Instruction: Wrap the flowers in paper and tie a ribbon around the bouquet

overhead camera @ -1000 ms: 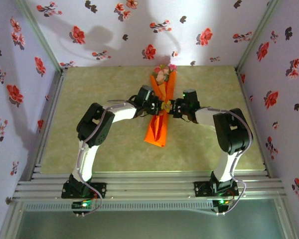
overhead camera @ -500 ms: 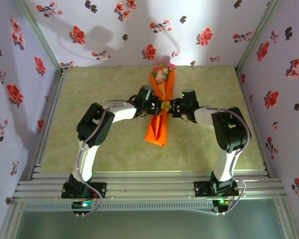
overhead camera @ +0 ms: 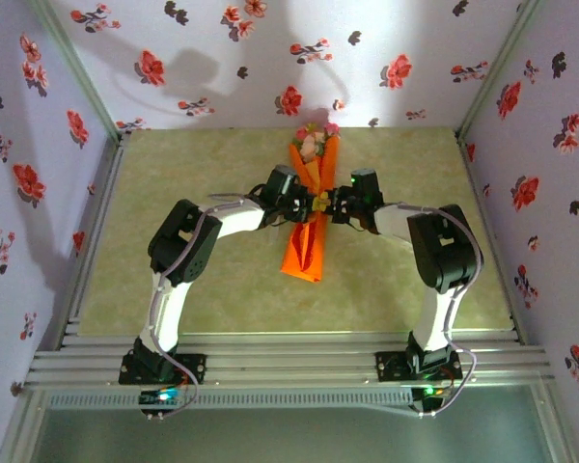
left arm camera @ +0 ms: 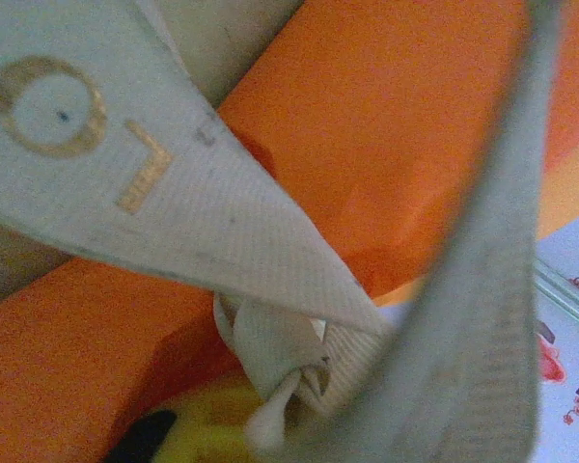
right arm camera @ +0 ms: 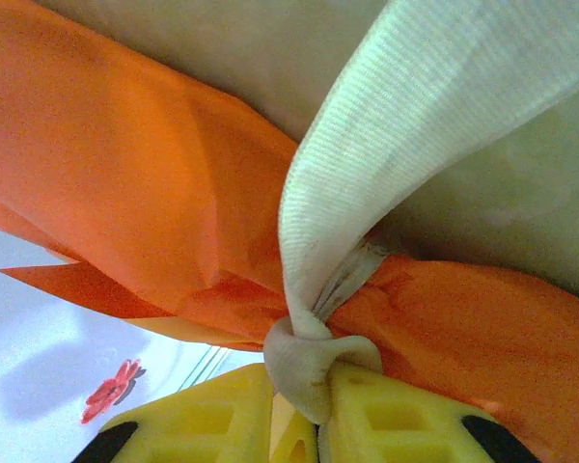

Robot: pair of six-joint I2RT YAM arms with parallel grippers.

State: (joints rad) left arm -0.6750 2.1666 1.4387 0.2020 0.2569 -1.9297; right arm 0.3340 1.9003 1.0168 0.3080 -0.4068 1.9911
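Note:
The bouquet (overhead camera: 307, 241) lies on the table as a long cone of orange paper (right arm camera: 125, 164), with the pink and cream flowers (overhead camera: 315, 140) at its far, wide end. A cream ribbon (right arm camera: 367, 145) is knotted around its middle. My left gripper (overhead camera: 304, 204) comes in from the left and my right gripper (overhead camera: 333, 204) from the right, meeting at the knot. In the right wrist view the yellow fingertips (right arm camera: 405, 424) pinch the ribbon knot (right arm camera: 314, 371). In the left wrist view wide ribbon strands (left arm camera: 203, 212) cross the paper (left arm camera: 386, 145) and run down to a small knot (left arm camera: 285, 362) above a yellow fingertip (left arm camera: 207, 429).
The pale green table (overhead camera: 193, 183) is boxed in by flowered walls (overhead camera: 270, 58) at the back and both sides. A metal rail (overhead camera: 289, 352) at the near edge carries both arm bases.
My right arm has edged left toward the bouquet's middle and its jaws have narrowed onto the ribbon. The left arm and the bouquet have stayed put.

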